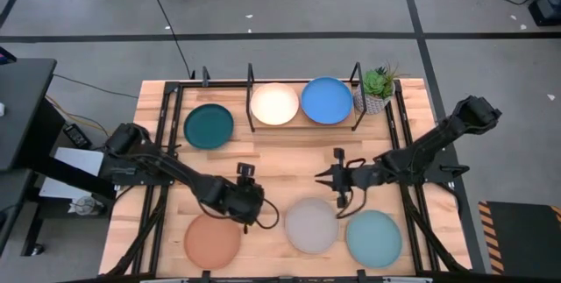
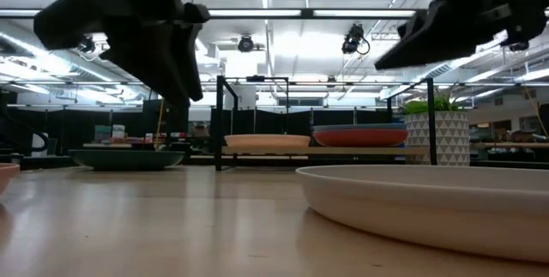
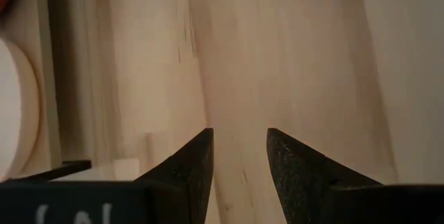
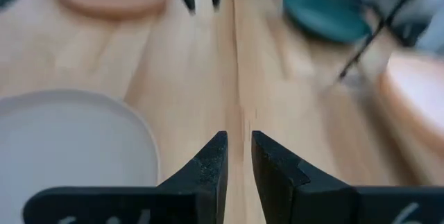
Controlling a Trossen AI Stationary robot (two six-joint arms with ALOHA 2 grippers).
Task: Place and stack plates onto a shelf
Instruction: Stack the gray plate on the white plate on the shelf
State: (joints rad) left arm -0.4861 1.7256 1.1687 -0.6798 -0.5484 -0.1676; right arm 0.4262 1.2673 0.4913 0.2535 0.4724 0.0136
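Note:
The black rod shelf (image 1: 252, 125) stands at the far edge. On it lie the cream plate (image 1: 274, 104) and the blue plate (image 1: 327, 100); the low view shows an orange plate (image 2: 360, 138) under the blue one. The dark teal plate (image 1: 209, 126) lies on the table left of the shelf. The terracotta (image 1: 213, 239), grey (image 1: 311, 225) and light aqua (image 1: 374, 237) plates lie along the near edge. No magenta plate shows. My left gripper (image 1: 250, 204) hangs open and empty over bare wood beside the terracotta plate. My right gripper (image 1: 321, 178) is slightly open and empty above the grey plate's far rim, pointing left.
A small green plant in a white pot (image 1: 377, 90) stands at the shelf's right end. Bare wood lies mid-table between the shelf and the near plates (image 1: 289, 156). Black frame rails run along the table's left and right sides.

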